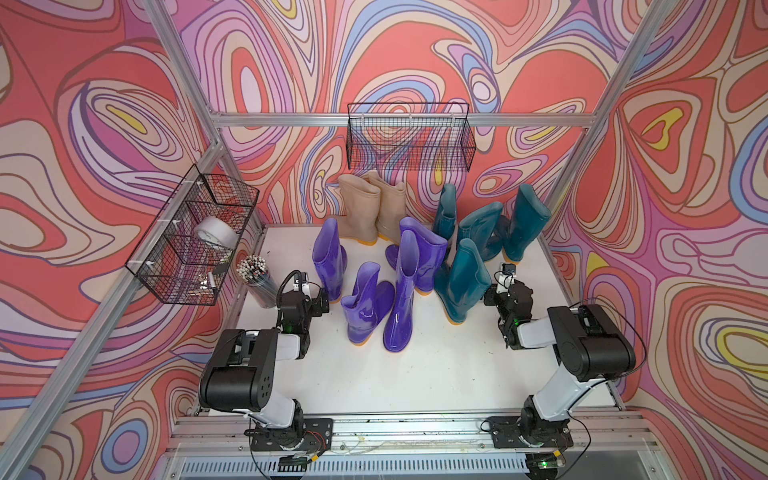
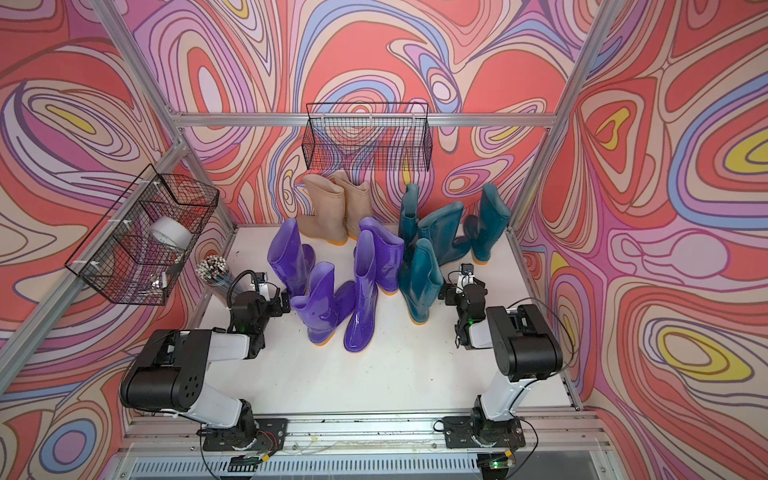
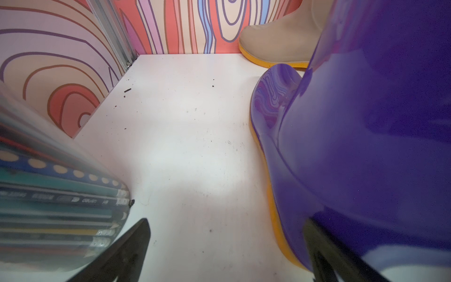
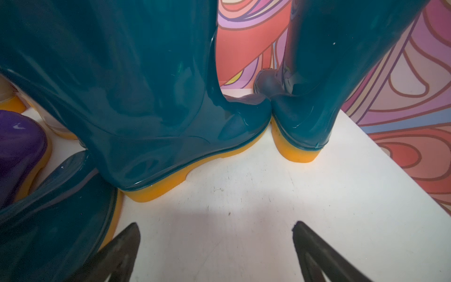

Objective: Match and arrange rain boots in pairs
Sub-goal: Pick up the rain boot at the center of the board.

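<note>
We see both grippers with their jaws spread wide and nothing between them. The left gripper [image 3: 225, 225] hovers low over the white table [image 1: 415, 374]. In its wrist view one finger [image 3: 314, 234] shows against the glossy side of a purple boot [image 3: 366, 146], and we cannot tell whether they touch. The right gripper [image 4: 216, 225] faces the heel of a teal boot [image 4: 146, 97], near it but apart.

In both top views the rain boots [image 1: 399, 291] stand upright in three groups. The purple boots [image 1: 328, 257] are at centre, the teal boots [image 1: 519, 224] right of centre, and the beige boots [image 1: 361, 208] behind them at upper centre. The grippers flank the cluster.

A wire basket [image 1: 409, 160] hangs on the back wall above the beige pair. At left, a second wire basket [image 1: 166, 270] holds a roll of tape [image 1: 216, 237]. Below it, a clear cup [image 1: 266, 291] holds pencils [image 1: 251, 264].
</note>
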`<action>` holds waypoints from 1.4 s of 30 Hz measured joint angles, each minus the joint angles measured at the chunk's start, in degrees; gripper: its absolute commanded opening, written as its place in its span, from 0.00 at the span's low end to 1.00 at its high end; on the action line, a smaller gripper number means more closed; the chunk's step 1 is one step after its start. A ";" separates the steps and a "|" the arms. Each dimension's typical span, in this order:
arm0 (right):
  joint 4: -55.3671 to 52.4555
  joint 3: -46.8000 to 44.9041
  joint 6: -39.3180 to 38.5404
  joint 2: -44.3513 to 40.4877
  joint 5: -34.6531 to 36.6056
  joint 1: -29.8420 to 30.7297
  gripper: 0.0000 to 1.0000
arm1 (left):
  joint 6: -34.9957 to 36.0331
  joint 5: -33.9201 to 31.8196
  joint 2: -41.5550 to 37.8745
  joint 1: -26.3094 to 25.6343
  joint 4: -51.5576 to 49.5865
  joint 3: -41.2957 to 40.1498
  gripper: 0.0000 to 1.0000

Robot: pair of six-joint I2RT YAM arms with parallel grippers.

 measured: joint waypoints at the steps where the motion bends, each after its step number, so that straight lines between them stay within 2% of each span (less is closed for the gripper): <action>1: 0.00 0.00 0.00 0.00 0.00 0.00 0.98 | 0.00 0.00 0.00 0.00 0.00 0.00 1.00; 14: -0.22 0.02 0.02 0.00 -0.35 -0.24 0.99 | -0.02 -0.24 0.00 0.00 -0.04 0.00 1.00; 17: -1.75 0.13 0.04 -0.70 0.52 -0.33 0.98 | -0.04 -1.97 -2.05 -0.46 -4.52 1.20 1.00; 21: -12.04 3.52 -0.09 -6.51 2.67 0.35 0.98 | 0.37 -3.93 -12.24 -1.64 -20.63 8.74 1.00; 23: -16.85 6.34 -0.74 -11.30 4.87 1.73 0.98 | 0.20 -4.96 -19.10 -2.23 -25.22 11.76 1.00; 27: -30.80 14.71 -0.96 -20.87 11.56 7.15 0.98 | -2.32 -6.32 -33.77 -2.97 -31.91 12.50 1.00; 29: -41.38 22.29 1.79 -23.43 14.21 9.27 0.98 | -4.61 -6.54 -40.70 -3.02 -36.81 12.81 1.00; 32: -57.09 34.77 7.21 -25.83 14.38 9.84 0.98 | -9.16 -6.51 -48.65 -3.02 -46.58 16.04 1.00; 35: -65.48 37.79 14.08 -30.45 13.00 9.81 0.98 | -19.10 -6.27 -54.80 -3.02 -58.16 22.73 1.00; 36: -68.06 37.29 16.57 -32.39 12.28 9.81 0.97 | -22.03 -4.76 -56.85 -2.99 -61.27 24.90 1.00; 37: -70.18 36.74 18.10 -33.92 11.13 9.77 0.89 | -23.91 -2.47 -58.88 -2.95 -62.75 26.18 1.00; 39: -74.60 36.41 20.55 -36.00 8.24 9.75 0.80 | -27.82 2.89 -62.97 -3.02 -64.08 27.06 1.00; 42: -81.55 38.14 22.67 -37.62 4.09 9.75 0.74 | -32.30 10.47 -66.82 -3.02 -66.47 26.97 1.00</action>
